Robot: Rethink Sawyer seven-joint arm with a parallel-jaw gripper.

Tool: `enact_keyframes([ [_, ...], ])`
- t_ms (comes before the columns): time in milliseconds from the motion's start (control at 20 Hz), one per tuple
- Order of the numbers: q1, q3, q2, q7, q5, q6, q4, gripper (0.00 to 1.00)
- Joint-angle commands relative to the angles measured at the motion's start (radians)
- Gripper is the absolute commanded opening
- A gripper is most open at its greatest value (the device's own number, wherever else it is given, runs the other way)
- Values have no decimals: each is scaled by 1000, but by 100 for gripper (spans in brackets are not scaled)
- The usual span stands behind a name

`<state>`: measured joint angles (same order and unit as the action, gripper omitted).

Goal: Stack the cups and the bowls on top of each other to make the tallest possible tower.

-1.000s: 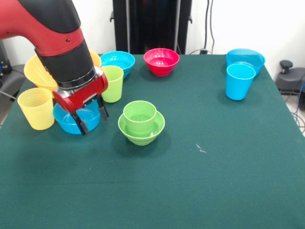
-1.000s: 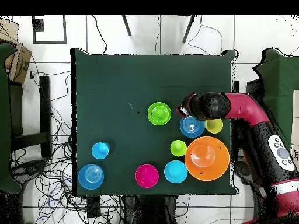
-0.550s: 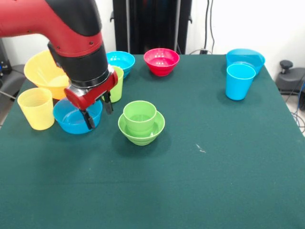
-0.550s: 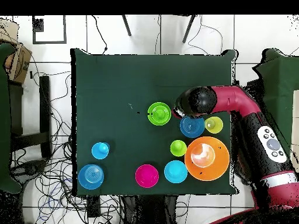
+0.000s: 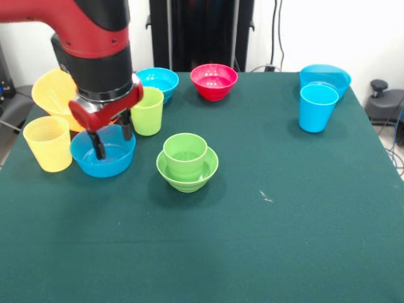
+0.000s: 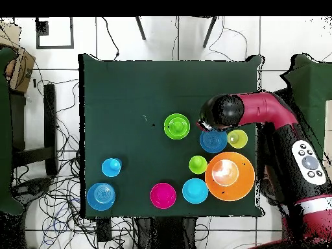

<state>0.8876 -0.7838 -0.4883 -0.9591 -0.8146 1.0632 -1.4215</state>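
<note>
1 relation governs the coming move: my gripper [image 5: 111, 140] hangs above and just in front of the small blue bowl [image 5: 103, 153], with both fingertips well above the bowl's rim, so the bowl lies below and just behind my gripper and its axis runs vertical, mouth up. My fingers stand apart at a moderate spread and hold nothing. The tower [image 5: 187, 161], 1 green stepped cup seated in 1 small green bowl, stands near the table's middle, just beside the blue bowl and apart from it. In my judgement the step in hand is a rim grasp on the blue bowl, followed by a short sideways carry to the tower; this calls for 1 finger inside the wall and 1 outside it. The pale yellow cup [image 5: 48, 143] stands just beside the blue bowl on the side away from the tower, and the yellow-green cup [image 5: 148, 111] stands close behind it, so clearance is tight. The large yellow-orange bowl [image 5: 50, 92] is partly hidden by my arm in the front view. In the overhead view my wrist covers the fingers. The sky blue cup [image 5: 317, 108] stands well apart.
</note>
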Motion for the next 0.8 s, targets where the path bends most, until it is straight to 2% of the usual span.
enact_keyframes([
  [50, -8, 77, -35, 204, -94, 12, 0, 100],
  [350, 21, 64, -3, 255, -116, -33, 20, 100],
  [800, 16, 56, 59, 225, -162, -83, 52, 100],
])
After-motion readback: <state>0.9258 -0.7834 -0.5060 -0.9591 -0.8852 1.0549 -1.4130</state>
